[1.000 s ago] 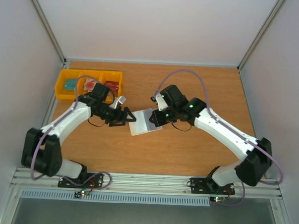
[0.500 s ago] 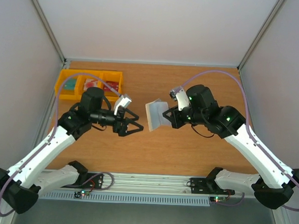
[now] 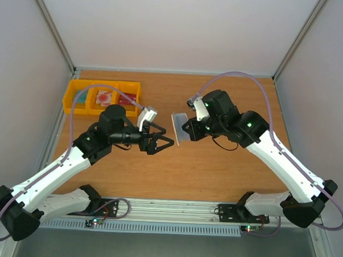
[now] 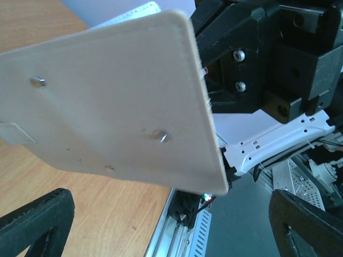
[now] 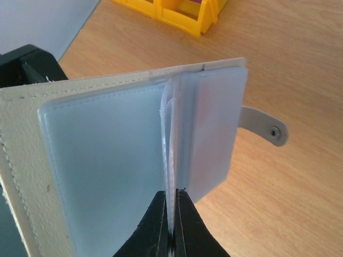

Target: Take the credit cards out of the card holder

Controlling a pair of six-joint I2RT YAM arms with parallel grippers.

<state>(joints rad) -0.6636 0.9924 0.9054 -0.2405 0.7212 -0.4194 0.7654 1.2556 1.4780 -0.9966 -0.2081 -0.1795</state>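
Observation:
My right gripper (image 3: 187,129) is shut on the card holder (image 3: 179,127) and holds it upright above the table. In the right wrist view my gripper (image 5: 171,214) pinches the holder's middle clear pockets (image 5: 174,134). The holder is open, pale blue-grey inside, with its snap tab (image 5: 265,126) hanging to the right. I cannot make out any credit card in its pockets. My left gripper (image 3: 162,142) is open and empty, just left of the holder. In the left wrist view the holder's cream outside (image 4: 107,107) fills the space ahead of my open fingertips (image 4: 37,225).
A row of yellow bins (image 3: 81,104) stands at the table's far left. A whitish-pink card with red marks (image 3: 106,95) lies in the middle bin. The bins also show in the right wrist view (image 5: 182,13). The metal rail (image 4: 177,235) runs along the near edge.
The right gripper lifted the holder higher and stood it upright. The left gripper swung right and now sits open close to the holder's outer face.

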